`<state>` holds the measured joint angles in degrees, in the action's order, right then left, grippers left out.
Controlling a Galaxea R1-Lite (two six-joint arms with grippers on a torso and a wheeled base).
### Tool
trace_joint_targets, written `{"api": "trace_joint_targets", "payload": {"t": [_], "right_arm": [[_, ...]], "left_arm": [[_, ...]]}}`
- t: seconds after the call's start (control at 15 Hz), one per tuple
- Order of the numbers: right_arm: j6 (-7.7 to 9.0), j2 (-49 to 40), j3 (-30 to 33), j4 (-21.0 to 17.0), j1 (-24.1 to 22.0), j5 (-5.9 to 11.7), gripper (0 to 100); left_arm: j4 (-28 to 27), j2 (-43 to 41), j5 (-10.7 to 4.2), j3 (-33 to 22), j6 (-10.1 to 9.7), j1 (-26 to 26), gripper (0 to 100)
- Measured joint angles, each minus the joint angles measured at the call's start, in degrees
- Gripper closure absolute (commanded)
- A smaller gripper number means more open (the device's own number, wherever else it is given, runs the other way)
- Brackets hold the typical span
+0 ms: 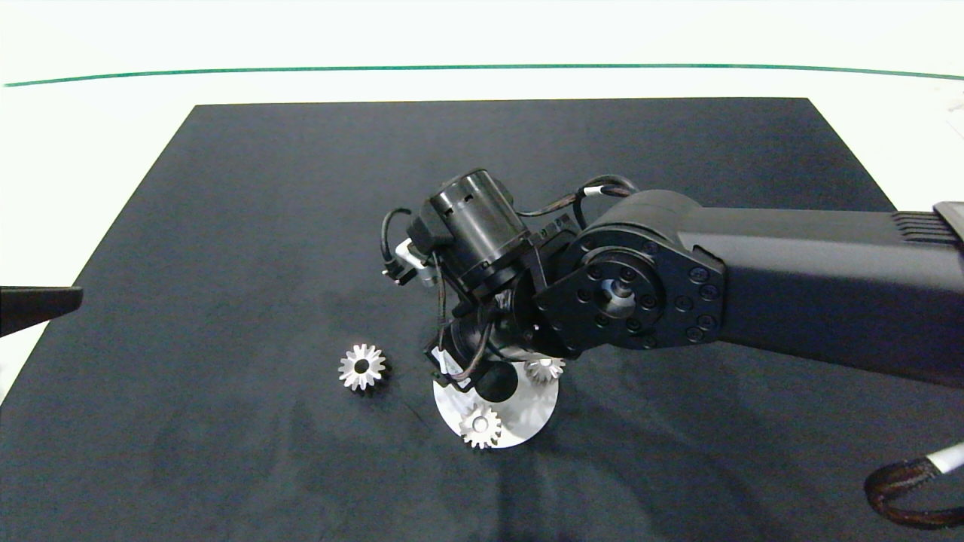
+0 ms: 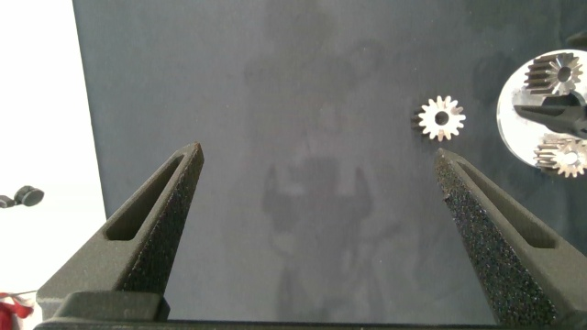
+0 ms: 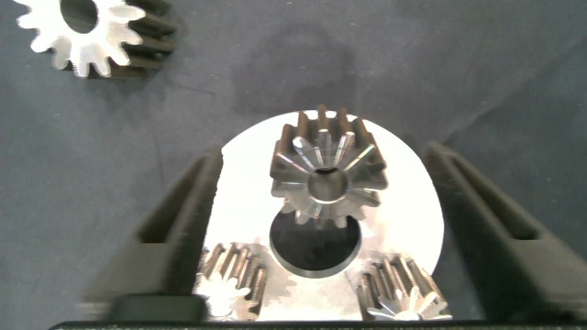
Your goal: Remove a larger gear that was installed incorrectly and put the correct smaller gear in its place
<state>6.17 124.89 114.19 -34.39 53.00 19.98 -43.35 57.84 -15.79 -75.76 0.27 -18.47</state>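
Right arm reaching in, left arm parked.
The right gripper (image 3: pixel 326 229) points steeply down, fingers spread wide; the left gripper (image 2: pixel 316 170) hangs open at the side.

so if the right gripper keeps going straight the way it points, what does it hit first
Most likely the gear standing on the round silver plate, centred between the right gripper's open fingers. Depth is unclear, so the fingers may reach the plate about then.

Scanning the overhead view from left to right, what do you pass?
Left arm tip at the edge → lone gear on the mat → round silver plate carrying gears → right arm's big joint → looped cable.
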Motion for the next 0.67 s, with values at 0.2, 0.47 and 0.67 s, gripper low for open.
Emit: {"api": "trace_joint_targets", "payload": {"t": [0.2, 0.47, 0.67], "right_arm": [[0.02, -1.3, -0.3, 0.0, 0.2, 0.66, 0], [0.02, -4.9, -2.3, -0.1, 0.3, 0.80, 0], [0.02, -6.2, -2.7, -0.1, -0.2, 1.12, 0]], "left_arm": [[0.0, 0.0, 0.00, 0.2, 0.00, 0.0, 0], [0.0, 0.0, -0.02, 0.3, 0.00, 0.0, 0], [0.0, 0.0, -0.02, 0.3, 0.04, 0.0, 0]]}}
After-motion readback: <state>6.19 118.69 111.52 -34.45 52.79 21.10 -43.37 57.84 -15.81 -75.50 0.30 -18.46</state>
